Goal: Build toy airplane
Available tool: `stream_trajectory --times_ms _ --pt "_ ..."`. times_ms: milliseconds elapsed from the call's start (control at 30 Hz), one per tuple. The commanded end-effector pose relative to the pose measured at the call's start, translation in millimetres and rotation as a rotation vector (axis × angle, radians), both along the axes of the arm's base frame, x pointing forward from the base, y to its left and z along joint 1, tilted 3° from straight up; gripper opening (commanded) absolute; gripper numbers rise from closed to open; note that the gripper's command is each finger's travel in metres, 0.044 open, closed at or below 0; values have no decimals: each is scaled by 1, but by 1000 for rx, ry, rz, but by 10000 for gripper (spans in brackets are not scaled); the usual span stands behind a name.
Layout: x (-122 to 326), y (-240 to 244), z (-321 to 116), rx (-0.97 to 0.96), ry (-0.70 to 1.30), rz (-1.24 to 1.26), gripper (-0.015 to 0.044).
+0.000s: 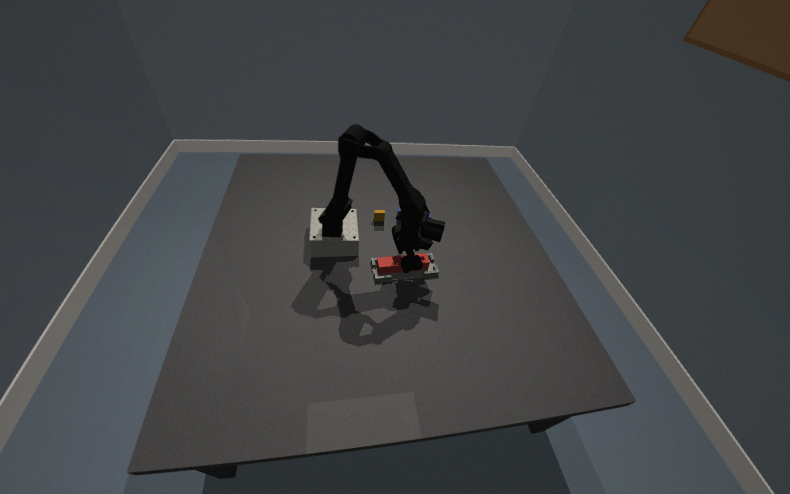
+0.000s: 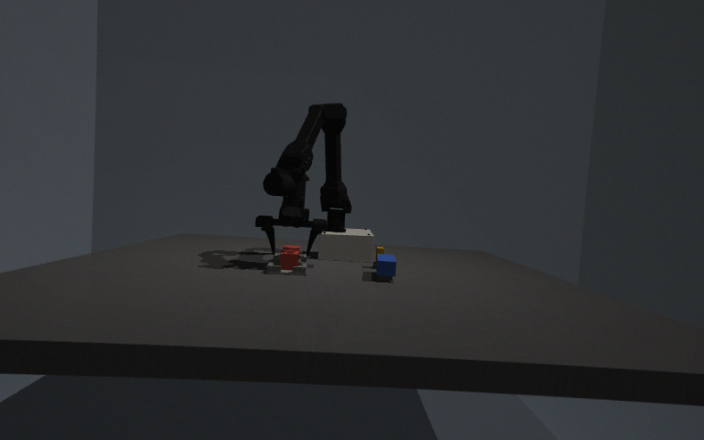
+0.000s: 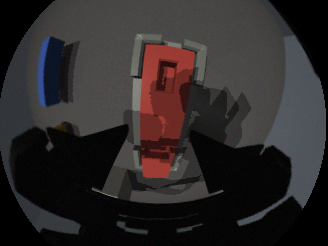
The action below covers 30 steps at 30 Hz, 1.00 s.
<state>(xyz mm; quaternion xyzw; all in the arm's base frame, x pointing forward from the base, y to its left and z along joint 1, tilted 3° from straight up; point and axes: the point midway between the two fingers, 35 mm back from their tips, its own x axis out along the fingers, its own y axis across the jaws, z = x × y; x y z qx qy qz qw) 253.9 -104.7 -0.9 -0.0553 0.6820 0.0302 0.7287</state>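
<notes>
The red fuselage lies lengthwise in the grey cradle, between its corner walls, and looks flat. Its wing socket and tail socket are empty in the wrist view. My gripper is open, with one finger on each side of the fuselage and gaps between. The blue wing is apart from the cradle, mostly hidden behind the arm in the top view. The orange tail fin stands apart too, partly covered in the wrist view.
The arm's pale base box stands beside the cradle, toward the nose end. The wing and tail fin are both on the same side of the cradle. The arm's shadow falls across the fuselage and the table.
</notes>
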Motion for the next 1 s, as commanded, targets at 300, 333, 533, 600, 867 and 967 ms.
stream_trajectory --times_ms 300,333,533,600,867,967 --pt "-4 1 95 4 -4 2 440" --pt "-6 2 104 4 -4 2 440" --pt "-4 1 107 4 -4 2 440" --pt "-4 0 107 5 -4 -11 440" --pt "-2 -1 103 15 -9 -159 440" --pt "10 14 104 17 -9 -159 440"
